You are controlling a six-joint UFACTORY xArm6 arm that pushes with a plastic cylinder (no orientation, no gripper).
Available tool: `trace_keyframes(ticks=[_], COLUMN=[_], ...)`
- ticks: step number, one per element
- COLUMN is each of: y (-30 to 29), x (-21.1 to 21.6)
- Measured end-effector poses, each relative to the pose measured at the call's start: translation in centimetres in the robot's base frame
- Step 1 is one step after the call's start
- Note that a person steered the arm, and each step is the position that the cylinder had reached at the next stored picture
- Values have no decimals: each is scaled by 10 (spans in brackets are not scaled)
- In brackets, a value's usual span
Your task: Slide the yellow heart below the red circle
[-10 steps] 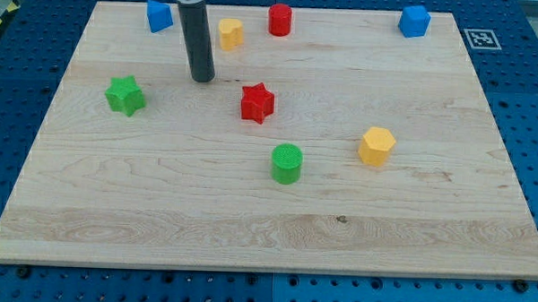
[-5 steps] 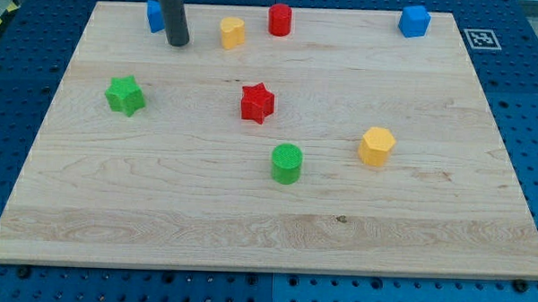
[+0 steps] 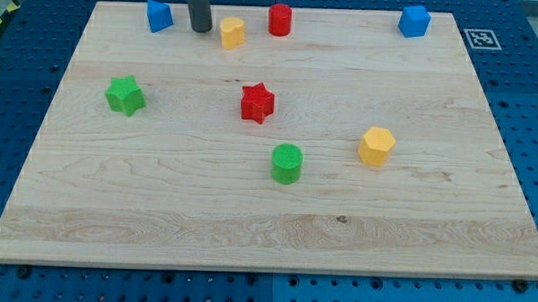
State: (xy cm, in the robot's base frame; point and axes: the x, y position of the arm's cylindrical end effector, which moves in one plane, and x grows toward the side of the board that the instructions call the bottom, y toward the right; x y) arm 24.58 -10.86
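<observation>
The yellow heart lies near the view's top, left of the red circle, which is a short red cylinder. My tip stands on the board just left of the yellow heart, a small gap apart, and right of a blue block. The rod runs up out of the view's top edge.
A green star sits at the view's left. A red star is mid-board, a green circle below it, a yellow hexagon to the right. A blue cube sits top right. The wooden board ends on blue pegboard.
My tip has moved from mid-board left of the red star up towards the view's top, first near the blue block, then right to beside the yellow heart. No block has moved.
</observation>
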Motion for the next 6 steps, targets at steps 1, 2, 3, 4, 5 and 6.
trace_keyframes(ticks=[1, 2, 3, 4, 5, 6], y=[15, 23, 28, 35, 36, 48], x=[0, 1, 12, 29, 39, 42])
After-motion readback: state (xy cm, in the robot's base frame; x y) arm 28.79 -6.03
